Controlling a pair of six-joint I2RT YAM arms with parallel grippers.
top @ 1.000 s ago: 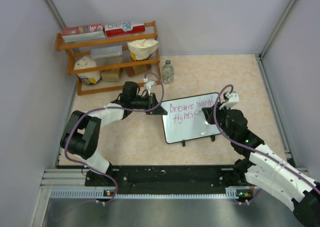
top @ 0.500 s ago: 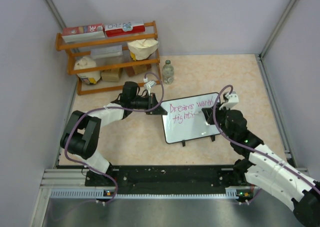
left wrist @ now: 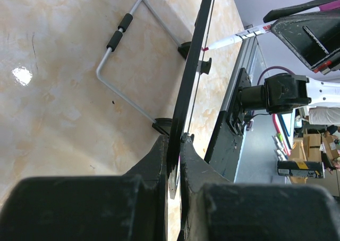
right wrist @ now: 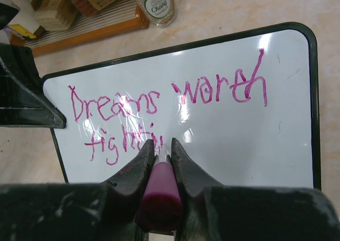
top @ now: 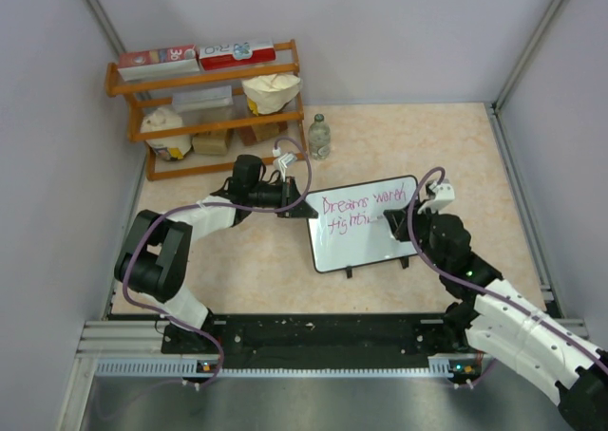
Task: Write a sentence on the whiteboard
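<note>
The left gripper (left wrist: 175, 151) pinching the left edge of the whiteboard (top: 366, 243), right gripper (right wrist: 159, 149) squeezed on a pink marker (right wrist: 158, 196), its tip at the sentence (right wrist: 159, 100), just past "fighti".

The whiteboard (right wrist: 234, 145) is seen as glossy white, framed in thin black. The sentence (right wrist: 212, 91) is written in pink-magenta. The marker (right wrist: 159, 196) is ended in magenta. The bench (top: 408, 137) is patterned in beige marble. The shelf (top: 204, 81) is coloured orange.
</note>
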